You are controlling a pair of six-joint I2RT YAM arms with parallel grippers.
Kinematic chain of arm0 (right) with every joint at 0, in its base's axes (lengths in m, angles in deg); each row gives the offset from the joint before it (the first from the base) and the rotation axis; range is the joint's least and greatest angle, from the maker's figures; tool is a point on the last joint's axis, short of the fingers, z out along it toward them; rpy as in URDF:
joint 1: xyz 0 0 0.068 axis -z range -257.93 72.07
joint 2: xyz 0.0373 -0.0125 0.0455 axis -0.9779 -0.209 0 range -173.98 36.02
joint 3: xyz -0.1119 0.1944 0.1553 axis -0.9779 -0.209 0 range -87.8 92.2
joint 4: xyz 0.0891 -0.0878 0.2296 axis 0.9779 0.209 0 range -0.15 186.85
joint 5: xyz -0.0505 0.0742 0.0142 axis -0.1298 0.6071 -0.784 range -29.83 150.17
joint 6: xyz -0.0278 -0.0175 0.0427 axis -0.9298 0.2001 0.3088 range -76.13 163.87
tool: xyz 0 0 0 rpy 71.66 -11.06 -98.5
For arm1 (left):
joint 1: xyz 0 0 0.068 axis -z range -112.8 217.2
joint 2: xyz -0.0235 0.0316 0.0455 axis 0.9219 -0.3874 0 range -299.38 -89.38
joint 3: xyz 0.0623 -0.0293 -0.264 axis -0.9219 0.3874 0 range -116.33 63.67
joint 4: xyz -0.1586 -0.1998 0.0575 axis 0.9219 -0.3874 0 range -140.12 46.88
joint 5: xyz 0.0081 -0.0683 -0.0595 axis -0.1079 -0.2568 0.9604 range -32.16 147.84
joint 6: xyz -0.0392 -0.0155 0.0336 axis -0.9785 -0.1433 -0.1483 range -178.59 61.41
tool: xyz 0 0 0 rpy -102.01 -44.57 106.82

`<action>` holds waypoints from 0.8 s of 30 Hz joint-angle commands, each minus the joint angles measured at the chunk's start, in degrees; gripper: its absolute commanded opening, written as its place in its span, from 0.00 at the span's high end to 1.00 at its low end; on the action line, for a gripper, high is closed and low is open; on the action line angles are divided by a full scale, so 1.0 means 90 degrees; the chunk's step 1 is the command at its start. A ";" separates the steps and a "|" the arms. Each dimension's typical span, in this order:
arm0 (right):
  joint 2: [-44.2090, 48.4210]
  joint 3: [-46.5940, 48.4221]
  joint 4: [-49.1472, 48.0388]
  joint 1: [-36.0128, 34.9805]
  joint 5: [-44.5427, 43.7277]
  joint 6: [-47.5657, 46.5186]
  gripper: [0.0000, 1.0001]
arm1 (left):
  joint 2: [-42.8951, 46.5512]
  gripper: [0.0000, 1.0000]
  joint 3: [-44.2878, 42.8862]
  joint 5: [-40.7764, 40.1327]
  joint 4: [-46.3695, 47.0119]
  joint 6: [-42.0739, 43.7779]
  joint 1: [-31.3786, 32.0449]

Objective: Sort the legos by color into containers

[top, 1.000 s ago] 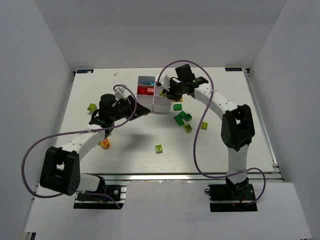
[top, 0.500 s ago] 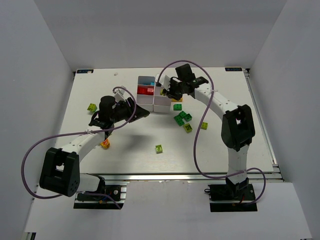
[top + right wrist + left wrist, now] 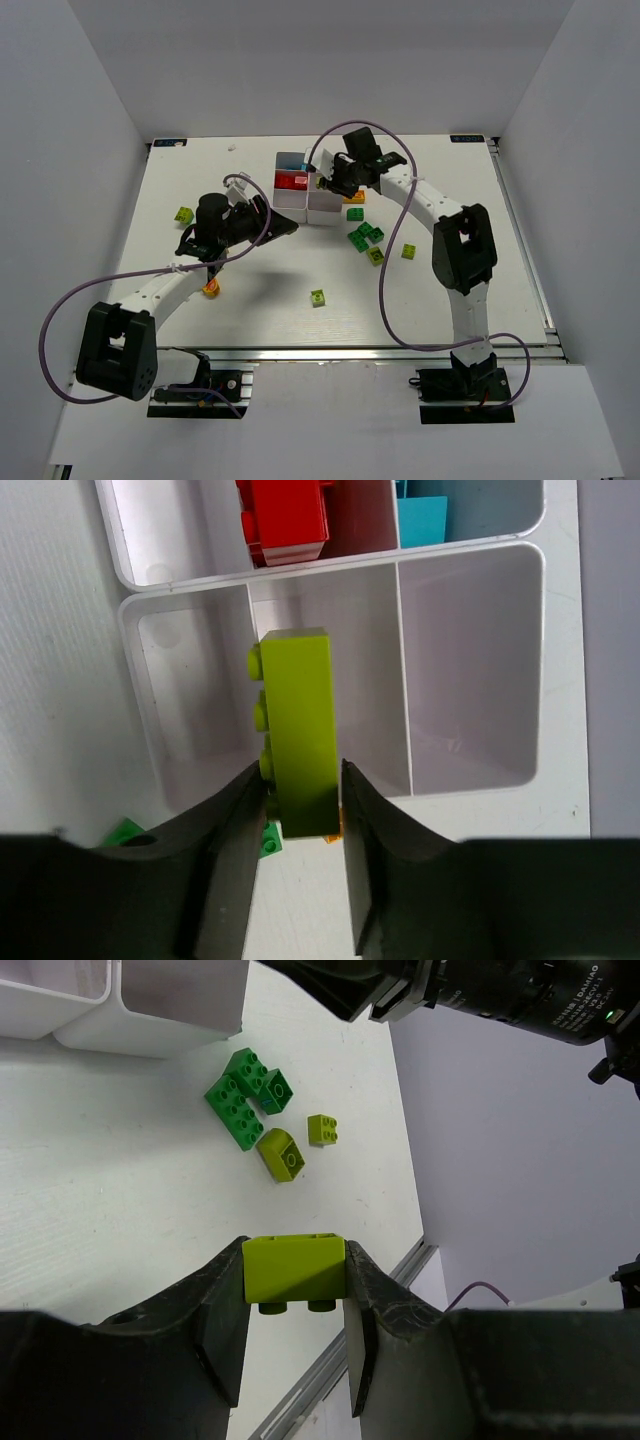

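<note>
The white tray (image 3: 286,205) stands at the back middle, with red bricks (image 3: 292,180) and a light blue brick (image 3: 303,165) in two compartments. My right gripper (image 3: 326,186) is shut on a long lime brick (image 3: 298,730). It holds the brick on edge above an empty compartment beside the red bricks (image 3: 285,520). My left gripper (image 3: 286,227) hovers left of the tray's near end, shut on a short lime brick (image 3: 295,1270) held above the table. Loose dark green bricks (image 3: 362,235) and lime bricks (image 3: 376,256) lie right of the tray.
More loose bricks lie about: lime ones (image 3: 184,214), (image 3: 317,297), (image 3: 408,251), an orange and yellow one (image 3: 210,289) under the left arm, and an orange one (image 3: 355,200) by the tray. The left wrist view shows the green cluster (image 3: 245,1100) and the table's edge rail.
My right gripper has shifted a little left, over the tray, with the long lime brick. My left arm has barely moved.
</note>
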 commanded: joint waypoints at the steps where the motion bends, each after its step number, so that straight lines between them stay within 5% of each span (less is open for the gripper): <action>1: -0.0038 0.0244 -0.0327 -0.0036 -0.0059 -0.0012 0.57 | 0.0277 0.96 -0.0028 -0.0075 -0.0058 0.0056 -0.0050; 5: -0.0058 0.0244 -0.0425 -0.0036 -0.0117 0.0076 0.33 | 0.0248 0.96 -0.0067 -0.0075 -0.0068 0.0056 -0.0050; 15: 0.0459 0.0165 -0.0445 0.0129 0.0389 0.0555 0.35 | -0.0073 0.95 -0.0447 -0.0133 -0.0117 0.0134 -0.0050; 18: 0.0791 0.0234 -0.0211 0.0480 0.1062 0.0925 0.48 | -0.0531 0.95 -0.1051 -0.0240 -0.0370 0.0348 -0.0011; 22: 0.1358 -0.0009 -0.0103 0.0929 0.1659 0.1209 0.95 | -0.1381 0.93 -0.2281 -0.0775 -0.1130 0.0885 0.0193; 24: 0.1543 -0.0244 -0.0074 0.1037 0.1786 0.1268 0.98 | -0.1791 0.93 -0.3157 -0.1069 -0.1560 0.1295 0.0408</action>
